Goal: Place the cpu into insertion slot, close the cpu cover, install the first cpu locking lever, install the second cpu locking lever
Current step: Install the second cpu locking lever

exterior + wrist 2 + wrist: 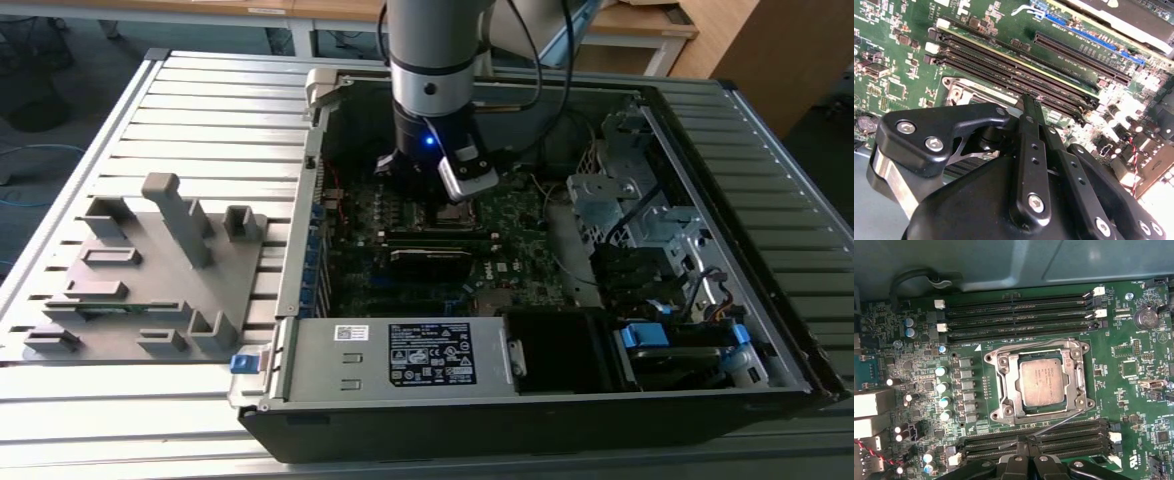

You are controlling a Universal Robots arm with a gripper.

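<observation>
The cpu [1042,381] is seated in the socket with the cpu cover [1004,382] lowered around it, while the gripper [1027,440], fingers drawn together on nothing, is positioned beside a thin locking lever [1061,420], apparently for latching.

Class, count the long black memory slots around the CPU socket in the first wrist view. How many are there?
8, though the gripper may hide more. Four slots lie in a bank on one side of the cpu, four slots on the opposite side, nearest the gripper.
</observation>
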